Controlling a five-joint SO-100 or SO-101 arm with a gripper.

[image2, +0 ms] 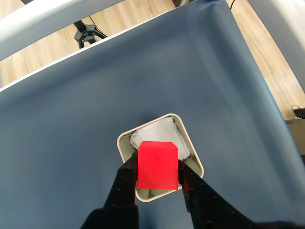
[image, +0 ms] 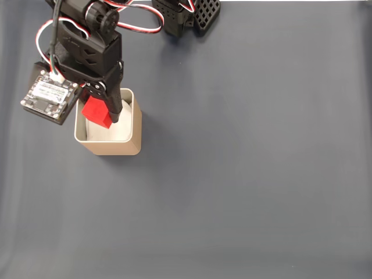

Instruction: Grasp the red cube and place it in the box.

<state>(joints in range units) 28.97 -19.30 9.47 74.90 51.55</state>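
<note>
On my fixed view I see the gripper [image: 104,119] at the upper left of the scene, directly above the box [image: 135,145]. It holds the red cube [image: 96,112] between its two black fingers, so the jaws are closed on the cube's sides. The cube sits over the open mouth of the box, toward its left edge in this view, and the white paper lining [image: 122,131] shows to the right of the cube.

On my wrist view the gripper [image2: 157,183] comes in from the bottom edge. The red cube [image2: 157,164] is pinched between the left finger [image2: 127,177] and the right finger [image2: 186,179], and each finger touches one face of it. The box [image2: 125,143] is under the cube, with its pale rim around the crumpled white paper [image2: 157,132] on the far side. I cannot tell if the cube already touches the paper or hangs above it.

The box stands on a dark blue cloth [image: 261,174] that covers the table.
</note>
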